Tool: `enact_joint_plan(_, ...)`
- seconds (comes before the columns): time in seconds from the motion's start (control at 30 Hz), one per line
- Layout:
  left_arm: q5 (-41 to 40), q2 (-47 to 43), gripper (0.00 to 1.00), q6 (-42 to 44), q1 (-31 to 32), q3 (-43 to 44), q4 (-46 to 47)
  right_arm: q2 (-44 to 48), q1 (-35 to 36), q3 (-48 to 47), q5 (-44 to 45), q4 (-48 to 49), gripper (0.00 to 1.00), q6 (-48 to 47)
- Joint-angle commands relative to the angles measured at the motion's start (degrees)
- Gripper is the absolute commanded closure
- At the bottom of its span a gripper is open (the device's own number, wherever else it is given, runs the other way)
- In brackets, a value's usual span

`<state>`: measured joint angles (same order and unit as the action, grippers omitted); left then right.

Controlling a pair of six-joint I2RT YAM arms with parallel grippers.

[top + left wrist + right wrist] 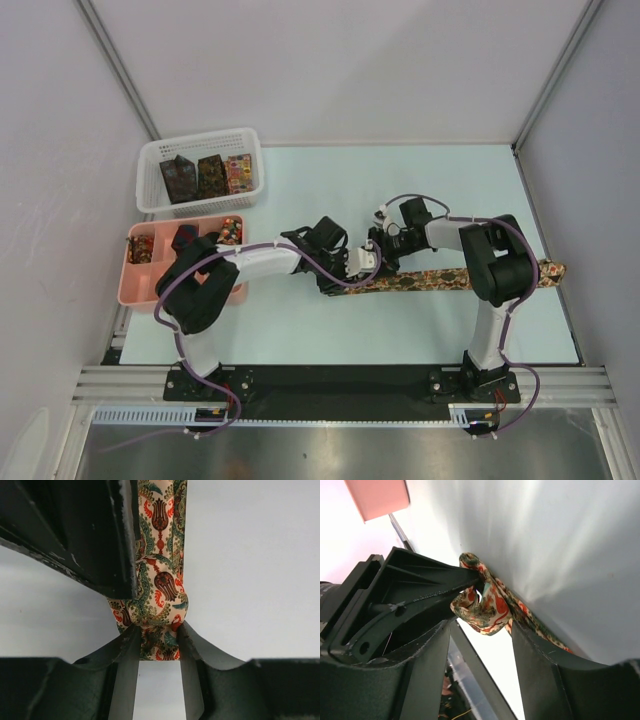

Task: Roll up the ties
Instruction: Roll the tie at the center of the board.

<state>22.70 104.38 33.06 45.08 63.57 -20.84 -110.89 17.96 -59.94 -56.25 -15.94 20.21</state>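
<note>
White basket [200, 207] of three ties [210, 175] (pink tray [130, 287] too); left tool [157, 630] tight on tie [161, 587], right tool [481, 625] apart.

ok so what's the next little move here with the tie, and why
Probably close the right gripper on the curled end of the tie: its jaws stand open either side of that curl, while the left gripper pinches the same end. With both holding, the curl could be turned along the flat strip.

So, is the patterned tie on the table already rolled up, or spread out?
Mostly spread out: the tie lies as a long strip; only its end is curled, pinched by the left gripper.
</note>
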Motion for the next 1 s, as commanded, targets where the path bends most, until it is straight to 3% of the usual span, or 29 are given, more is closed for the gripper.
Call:
enact_joint_plan(0.0,3.7,-1.4,0.60,-0.1,-1.7,2.0,-1.6,-0.3,1.3,-2.0,1.4,2.4,0.43,-2.2)
enact_joint_plan(0.33,4.9,-0.5,0.59,-0.5,-3.0,3.1,-2.5,-1.3,4.3,-1.2,1.0,5.8,0.49,-1.8)
enact_joint_plan(0.43,4.6,-1.0,0.58,-0.5,-3.3,2.9,-2.6,-1.3,4.0,-1.4,0.6,4.9,0.69,-1.3)
enact_joint_plan(0.47,4.7,-1.7,0.55,-0.5,-3.7,2.4,-2.4,-1.2,3.9,-1.3,0.1,4.3,0.80,-1.2)
enact_joint_plan(0.6,5.2,-5.7,0.38,-0.2,-4.3,-0.6,0.4,0.8,3.4,0.5,-1.4,2.9,0.97,0.2)
enact_joint_plan(0.67,5.9,-7.3,0.27,0.1,-4.2,-2.7,2.8,0.4,3.0,1.0,-1.0,1.6,1.00,-1.1)
enact_joint_plan(0.73,4.7,-7.8,0.22,0.6,-3.9,-3.2,4.1,-1.6,2.2,0.3,-0.4,0.7,1.00,-1.7)
enact_joint_plan(0.97,2.3,-5.0,0.20,3.9,-2.8,-1.3,1.6,-5.6,0.8,-1.3,2.8,-0.5,1.00,-3.8)
